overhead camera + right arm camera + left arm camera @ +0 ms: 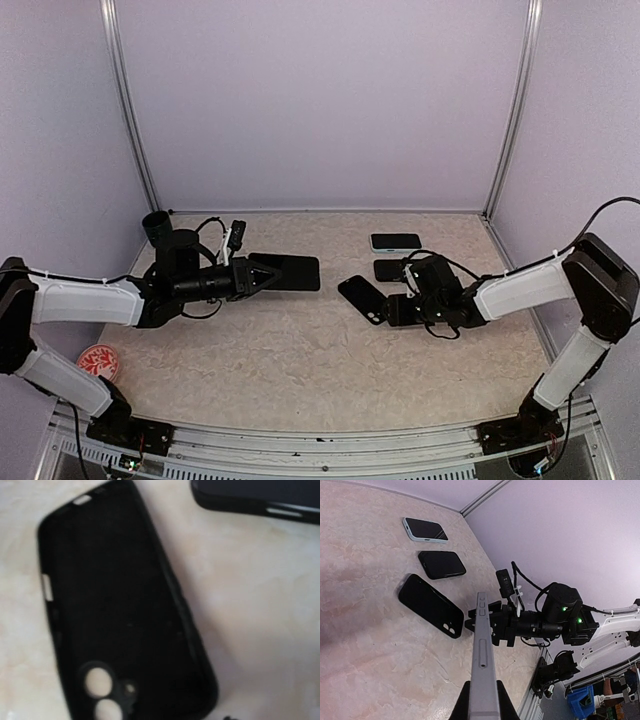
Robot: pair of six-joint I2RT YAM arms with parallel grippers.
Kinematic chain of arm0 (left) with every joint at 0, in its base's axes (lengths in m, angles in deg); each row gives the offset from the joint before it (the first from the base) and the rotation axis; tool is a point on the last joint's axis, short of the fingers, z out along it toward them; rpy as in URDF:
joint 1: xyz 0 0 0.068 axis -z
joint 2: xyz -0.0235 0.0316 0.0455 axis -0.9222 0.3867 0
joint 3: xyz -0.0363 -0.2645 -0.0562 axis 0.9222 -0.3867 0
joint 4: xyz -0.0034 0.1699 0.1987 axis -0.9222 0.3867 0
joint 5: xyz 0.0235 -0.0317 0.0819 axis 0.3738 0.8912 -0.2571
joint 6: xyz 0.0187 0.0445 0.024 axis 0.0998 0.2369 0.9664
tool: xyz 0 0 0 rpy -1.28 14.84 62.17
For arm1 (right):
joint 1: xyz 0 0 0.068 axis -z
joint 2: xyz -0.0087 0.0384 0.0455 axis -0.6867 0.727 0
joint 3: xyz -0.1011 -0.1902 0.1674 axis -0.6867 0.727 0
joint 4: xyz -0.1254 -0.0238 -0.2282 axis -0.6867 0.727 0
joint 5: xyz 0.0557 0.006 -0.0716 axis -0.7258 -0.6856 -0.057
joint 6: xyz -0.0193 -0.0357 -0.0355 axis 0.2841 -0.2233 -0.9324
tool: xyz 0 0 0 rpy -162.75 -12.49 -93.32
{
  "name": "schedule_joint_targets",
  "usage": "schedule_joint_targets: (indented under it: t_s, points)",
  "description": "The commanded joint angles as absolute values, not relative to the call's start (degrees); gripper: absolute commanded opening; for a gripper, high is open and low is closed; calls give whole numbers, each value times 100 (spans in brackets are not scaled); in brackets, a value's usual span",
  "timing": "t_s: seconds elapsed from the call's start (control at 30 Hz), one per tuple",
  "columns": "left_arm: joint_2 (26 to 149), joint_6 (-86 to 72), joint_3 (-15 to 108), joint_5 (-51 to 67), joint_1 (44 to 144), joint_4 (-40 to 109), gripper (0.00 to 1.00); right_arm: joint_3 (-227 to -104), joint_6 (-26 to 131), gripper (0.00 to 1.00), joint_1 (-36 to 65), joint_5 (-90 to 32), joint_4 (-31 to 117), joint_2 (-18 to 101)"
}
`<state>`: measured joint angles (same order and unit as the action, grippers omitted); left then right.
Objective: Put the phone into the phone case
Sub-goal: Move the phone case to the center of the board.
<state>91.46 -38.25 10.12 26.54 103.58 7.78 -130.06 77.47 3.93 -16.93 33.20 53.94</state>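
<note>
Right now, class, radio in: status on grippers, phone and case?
Left gripper shut on phone, edge-on above table. Right gripper at phone case, jaws part open. Case flat, empty. Two other phones behind it, apart.

**Lilac walls around a marbled table**

Plain lilac walls (60,130) closed in the table on three sides, meeting at two grey metal corner posts (130,110). The back wall (320,100) stood well beyond the left fingers (262,268). Beneath them lay a beige marbled tabletop (300,350), evenly lit, with a metal rail (320,440) along its near edge.
</note>
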Motion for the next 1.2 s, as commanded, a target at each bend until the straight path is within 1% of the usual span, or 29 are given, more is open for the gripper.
schedule_joint_targets:
  t_s: [0.0, 0.3, 0.5, 0.8, 0.93, 1.17]
  points:
    - [8917, -3737, 1019, 2658, 10319, 348, 0, -12964, 7892, 52, 553, -1787, 3108, 5628]
    - [8883, -3761, 992, 2590, 10311, 377, 0, -13176, 7932, 51, 629, -1848, 2982, 5934]
    - [8875, -3759, 994, 2583, 10311, 391, 0, -13298, 7834, 41, 633, -1841, 2960, 6198]
    - [8842, -3780, 975, 2556, 10311, 410, 0, -13560, 7455, 14, 631, -1760, 3116, 6364]
    - [8831, -3795, 984, 2564, 10311, 401, 0, -13722, 7075, 9, 629, -1875, 3158, 6363]
    - [8891, -3822, 1019, 2641, 10311, 413, 0, -13926, 6229, 6, 630, -3073, 2846, 6409]
